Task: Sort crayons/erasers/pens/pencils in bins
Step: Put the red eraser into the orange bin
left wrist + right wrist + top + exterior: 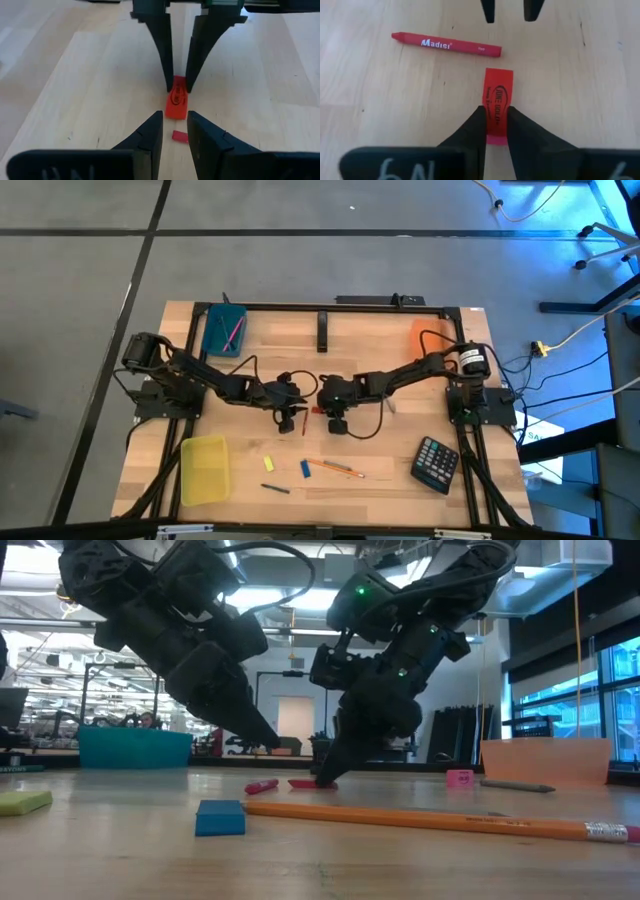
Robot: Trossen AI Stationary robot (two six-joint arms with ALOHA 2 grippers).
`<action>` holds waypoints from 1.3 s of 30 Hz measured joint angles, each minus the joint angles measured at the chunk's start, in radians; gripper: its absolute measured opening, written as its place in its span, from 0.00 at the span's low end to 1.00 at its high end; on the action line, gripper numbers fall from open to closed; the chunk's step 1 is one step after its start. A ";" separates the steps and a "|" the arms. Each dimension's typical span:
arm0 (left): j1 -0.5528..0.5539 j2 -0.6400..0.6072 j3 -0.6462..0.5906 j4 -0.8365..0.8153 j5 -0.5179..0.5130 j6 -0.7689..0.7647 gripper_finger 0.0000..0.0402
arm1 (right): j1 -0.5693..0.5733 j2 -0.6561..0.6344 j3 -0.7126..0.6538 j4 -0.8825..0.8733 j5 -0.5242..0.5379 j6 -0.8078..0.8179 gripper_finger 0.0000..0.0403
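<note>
The right end effector is pinching the red eraser lying mid-surface beside a red crayon (left end effector waiting opposite, spread), likely needing lifting binward next.

You see even overhead light on the table; low view backlit by ceiling lamps, arms silhouetted, near pencil soft; wrist foregrounds blurred.

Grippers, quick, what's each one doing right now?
Left end effector: open, holding nothing.
Right end effector: closed on the red eraser.
</note>
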 joint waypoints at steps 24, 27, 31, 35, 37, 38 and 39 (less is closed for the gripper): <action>0.099 -0.001 0.000 0.060 0.032 -0.235 0.20 | 0.126 -0.109 -0.004 0.041 0.479 -0.402 0.18; 0.117 -0.001 -0.001 0.114 0.145 -0.213 0.20 | 0.134 -0.109 -0.004 0.040 0.491 -0.445 0.18; 0.136 -0.001 -0.002 0.173 0.246 -0.236 0.22 | 0.147 -0.111 -0.003 0.046 0.542 -0.473 0.18; 0.130 -0.001 -0.001 0.177 0.267 -0.240 0.29 | 0.169 -0.111 -0.003 0.049 0.639 -0.505 0.18; 0.131 -0.001 0.000 0.176 0.267 -0.240 0.32 | 0.172 -0.111 -0.002 0.050 0.665 -0.508 0.18; 0.132 -0.001 0.000 0.175 0.258 -0.240 0.34 | 0.172 -0.111 -0.002 0.049 0.668 -0.508 0.18; 0.132 -0.001 0.000 0.175 0.242 -0.239 0.36 | 0.172 -0.111 -0.002 0.048 0.669 -0.508 0.18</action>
